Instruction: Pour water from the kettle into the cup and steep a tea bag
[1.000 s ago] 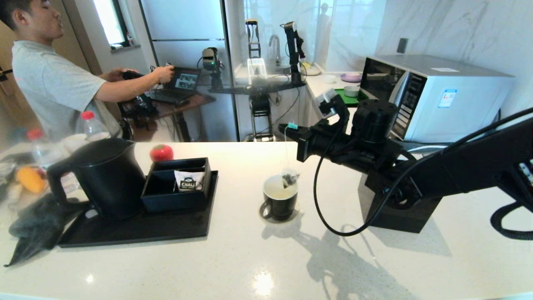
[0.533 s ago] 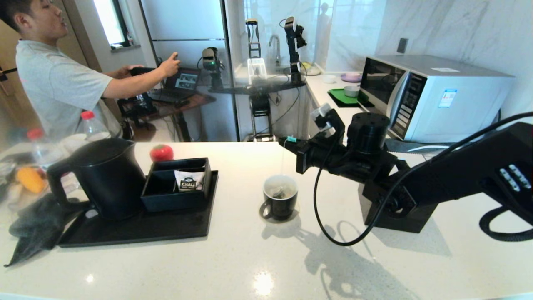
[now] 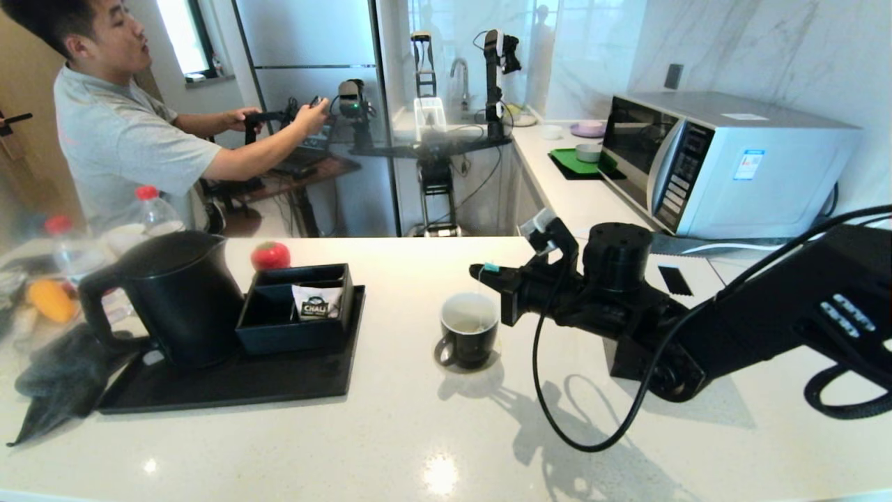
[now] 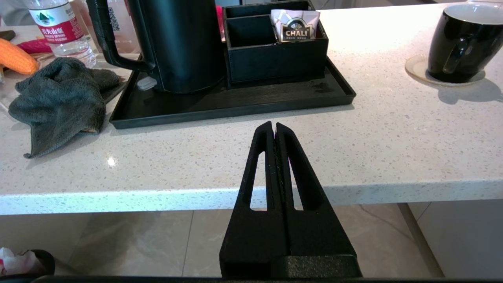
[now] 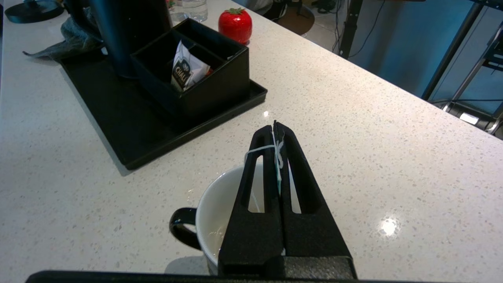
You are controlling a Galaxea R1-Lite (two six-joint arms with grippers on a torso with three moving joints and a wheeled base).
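Note:
The black cup (image 3: 468, 331) stands on a round coaster mid-counter, white inside, with pale water (image 5: 212, 236) low in it. My right gripper (image 3: 482, 269) hovers just above and behind its rim, shut on the tea bag's teal tag (image 3: 490, 268) and white string (image 5: 255, 150). The string drops into the cup (image 5: 220, 204); the bag itself is down inside and barely shows. The black kettle (image 3: 174, 300) stands on the tray at the left, lid on. My left gripper (image 4: 274, 126) is shut and empty, parked just off the counter's front edge, out of the head view.
A black tray (image 3: 230, 383) carries a black box (image 3: 279, 328) with a CHALI sachet (image 3: 317, 303). A red tomato (image 3: 270, 256), grey cloth (image 3: 56, 383) and bottles (image 3: 150, 209) lie at left. Microwave (image 3: 732, 160) at right. A person (image 3: 118, 139) stands at back left.
My right gripper has come down toward the cup, and the tea bag has gone from above the rim to inside it. The person's arms have shifted.

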